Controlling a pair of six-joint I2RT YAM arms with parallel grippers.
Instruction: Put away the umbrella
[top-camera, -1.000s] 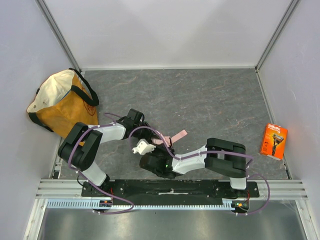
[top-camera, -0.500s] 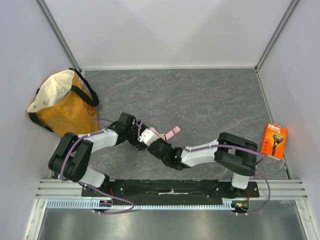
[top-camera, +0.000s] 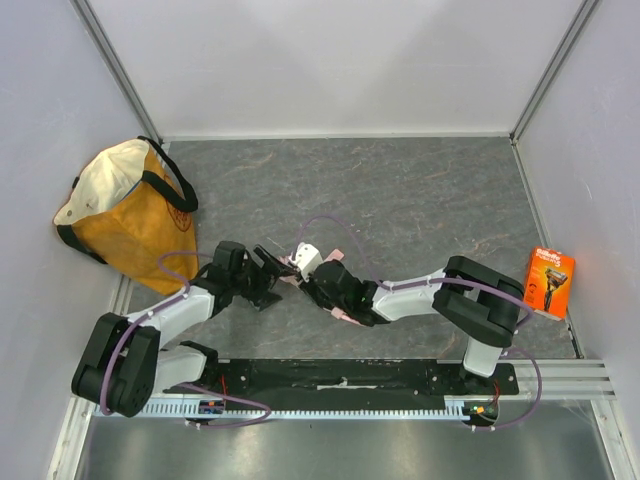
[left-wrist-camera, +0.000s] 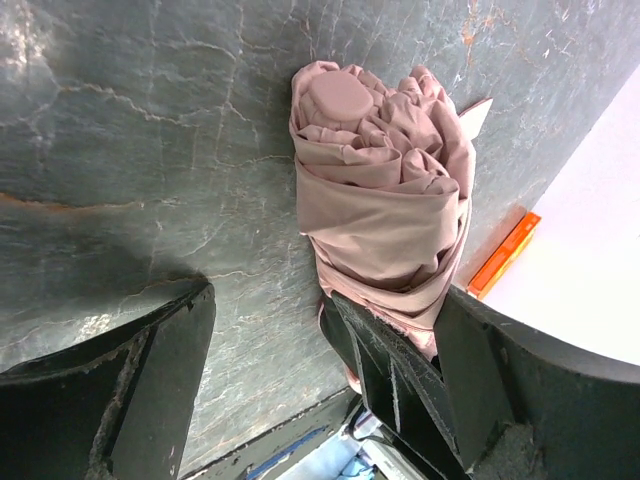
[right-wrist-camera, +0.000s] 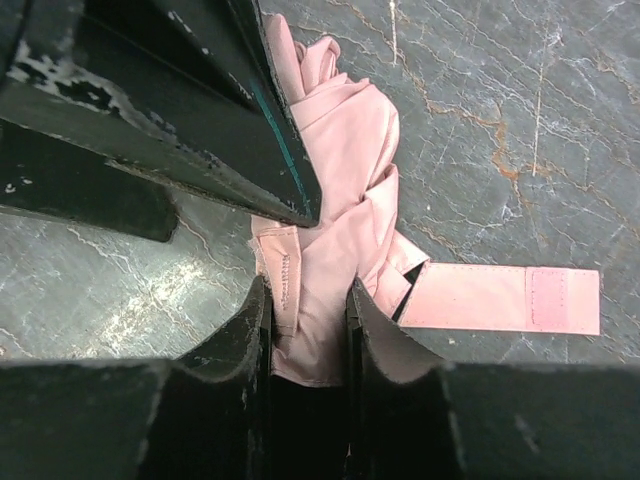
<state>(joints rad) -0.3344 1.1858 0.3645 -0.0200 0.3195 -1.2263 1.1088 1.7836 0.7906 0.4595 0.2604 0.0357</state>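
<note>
The umbrella (left-wrist-camera: 382, 190) is a bundle of pale pink fabric lying on the grey table, its round cap end pointing away in the left wrist view. My right gripper (right-wrist-camera: 308, 300) is shut on the umbrella's (right-wrist-camera: 335, 170) near end, with fabric filling the gap between its fingers. The flat pink strap (right-wrist-camera: 500, 298) lies out to the right of it. My left gripper (left-wrist-camera: 330, 305) is open wide, and a right finger (left-wrist-camera: 395, 375) stands between its fingers. From above, the two grippers (top-camera: 268, 272) (top-camera: 312, 277) meet tip to tip near the front centre, and only small bits of the pink umbrella show.
An orange-and-cream tote bag (top-camera: 125, 205) stands against the left wall, just behind the left arm. An orange razor box (top-camera: 547, 282) lies at the right edge of the table. White walls close in the table on three sides.
My left gripper opened, let go of the umbrella and drew back to the left. The right arm carried the umbrella's end left and away, its jaws slightly wider than before.
</note>
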